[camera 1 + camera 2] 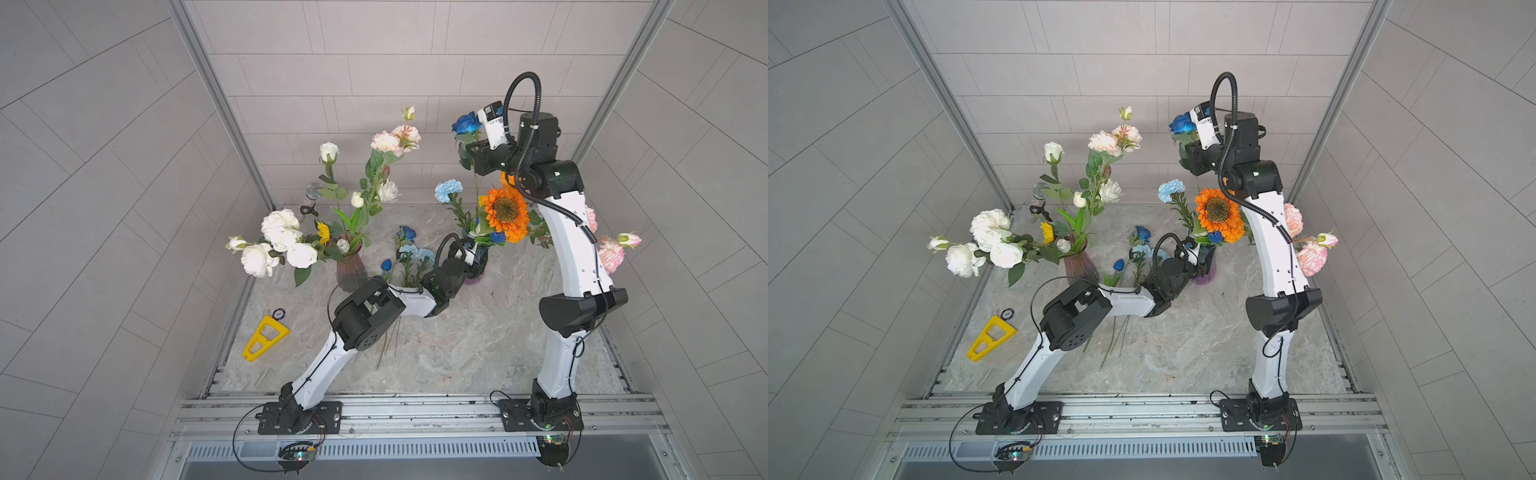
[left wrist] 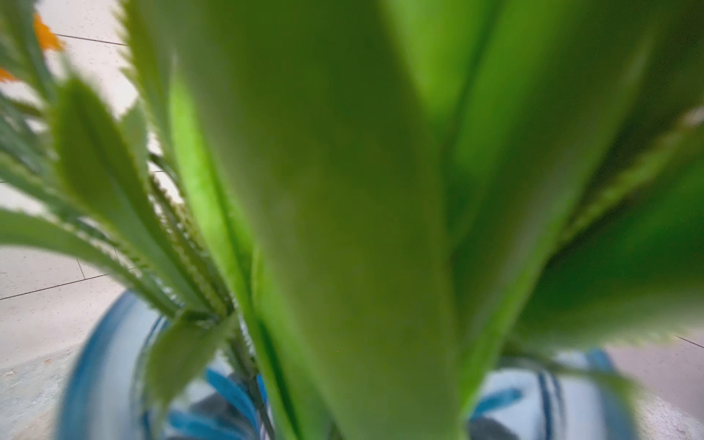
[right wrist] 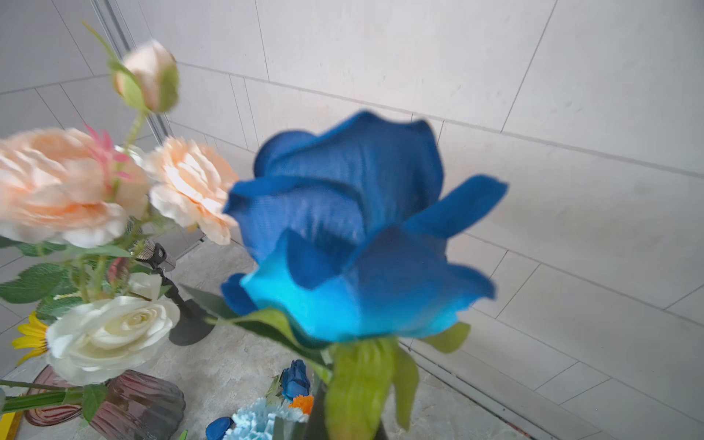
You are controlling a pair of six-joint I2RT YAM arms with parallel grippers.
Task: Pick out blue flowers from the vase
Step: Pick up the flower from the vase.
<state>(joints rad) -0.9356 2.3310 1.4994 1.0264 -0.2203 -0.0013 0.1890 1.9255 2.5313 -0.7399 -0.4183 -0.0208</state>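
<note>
High above the back right of the table, my right gripper [image 1: 471,156] [image 1: 1192,160] is shut on the stem of a dark blue rose [image 1: 465,122] [image 1: 1181,123]. The bloom [image 3: 354,236] fills the right wrist view and its leaves hide the jaws. My left gripper [image 1: 478,257] [image 1: 1202,259] reaches low, jaws wide around the blue-striped glass vase [image 1: 476,276] [image 2: 99,362]. The vase holds a light blue carnation [image 1: 449,190], a small blue bud [image 1: 497,237] and an orange sunflower [image 1: 505,214]. Several blue flowers lie on the table: a rose [image 1: 408,232], carnations [image 1: 409,250] and a bud [image 1: 386,264].
A pinkish ribbed vase [image 1: 349,268] at the back left holds white roses [image 1: 280,226] and peach blooms [image 1: 395,139] that spread wide. Pink carnations [image 1: 611,253] hang behind my right arm. A yellow plastic tool [image 1: 264,336] lies at the left edge. A microphone [image 1: 311,195] stands at the back.
</note>
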